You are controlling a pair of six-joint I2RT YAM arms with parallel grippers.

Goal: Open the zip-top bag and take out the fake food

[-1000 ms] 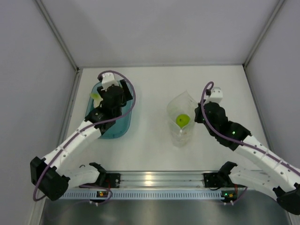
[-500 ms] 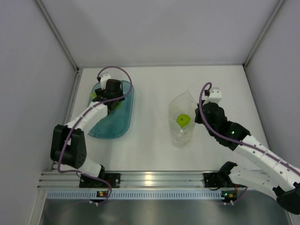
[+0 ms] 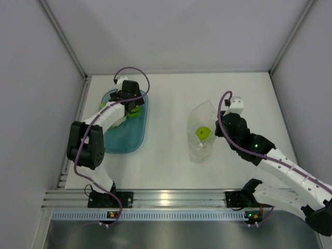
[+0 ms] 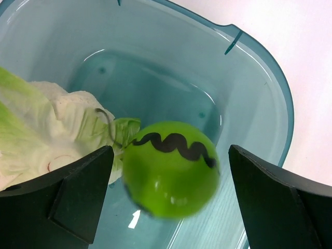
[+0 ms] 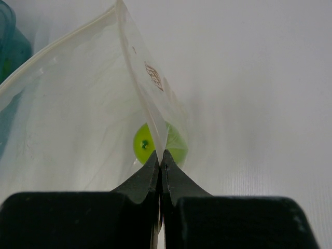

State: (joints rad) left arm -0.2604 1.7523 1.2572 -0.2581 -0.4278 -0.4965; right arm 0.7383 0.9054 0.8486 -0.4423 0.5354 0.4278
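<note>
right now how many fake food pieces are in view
3: leafy lump and striped green ball in the teal tub; plain lime ball inside the zip-top bag. No others show.

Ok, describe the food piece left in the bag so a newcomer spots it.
Right of centre on the white table is the clear zip-top bag, pinched by the right hand. Inside sits a plain lime-green ball; unlike the striped ball in the teal tub, it has only a small dark stem spot.

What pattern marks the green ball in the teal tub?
The ball is bright green with a black wavy stripe, clearest in the left wrist view.
</note>
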